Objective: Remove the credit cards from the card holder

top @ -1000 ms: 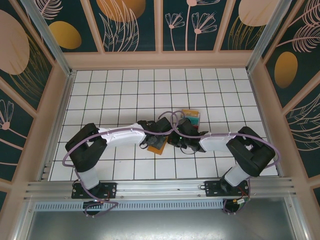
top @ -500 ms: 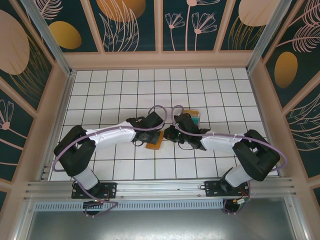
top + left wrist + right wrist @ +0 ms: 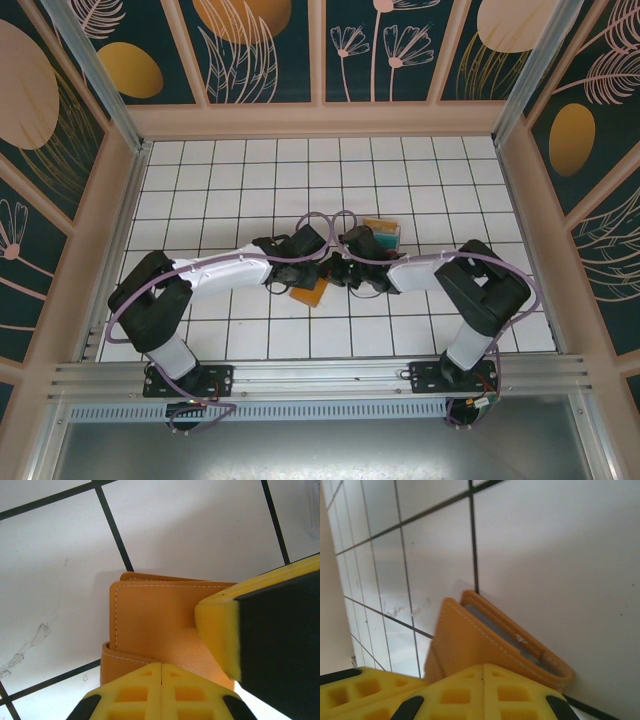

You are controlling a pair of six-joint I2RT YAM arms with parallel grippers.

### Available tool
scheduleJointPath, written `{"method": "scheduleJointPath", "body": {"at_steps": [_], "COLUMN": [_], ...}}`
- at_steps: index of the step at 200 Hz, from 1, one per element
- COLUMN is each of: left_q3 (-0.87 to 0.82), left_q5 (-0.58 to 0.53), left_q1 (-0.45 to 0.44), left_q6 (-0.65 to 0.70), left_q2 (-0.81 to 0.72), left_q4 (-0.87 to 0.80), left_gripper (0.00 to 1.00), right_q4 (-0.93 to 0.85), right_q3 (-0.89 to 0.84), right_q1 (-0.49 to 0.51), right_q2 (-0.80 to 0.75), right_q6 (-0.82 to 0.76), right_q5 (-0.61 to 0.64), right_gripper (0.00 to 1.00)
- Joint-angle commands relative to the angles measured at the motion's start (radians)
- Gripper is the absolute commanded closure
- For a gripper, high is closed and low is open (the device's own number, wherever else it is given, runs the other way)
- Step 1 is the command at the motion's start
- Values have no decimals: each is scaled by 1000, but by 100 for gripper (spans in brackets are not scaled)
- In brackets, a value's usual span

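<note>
Tiles (image 3: 250, 190) — left gripper (image 3: 162, 667) closed, seemingly touching card holder (image 3: 150, 620).

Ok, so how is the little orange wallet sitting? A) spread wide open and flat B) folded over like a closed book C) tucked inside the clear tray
B: the card holder is folded, its two stitched covers lying together with just a thin gap along one edge, on the white tiled table.
</note>
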Motion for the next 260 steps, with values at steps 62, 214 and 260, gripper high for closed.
{"method": "scheduleJointPath", "body": {"at_steps": [62, 214, 260], "left_q3": [-98, 1, -25], "left_q5": [-18, 44, -16], "left_q1": [121, 158, 158], "left_q6": [-74, -114, -114], "left_q2": [-144, -296, -298], "left_q4": [16, -14, -33], "left_gripper": [100, 100, 100], "right_q4": [-125, -352, -309], "right_q3": [22, 287, 240], "right_q1": [-13, 25, 33], "right_q2": [77, -8, 4], "right_q6": [-50, -144, -114], "right_q5": [54, 71, 63], "right_gripper": [100, 40, 40]}}
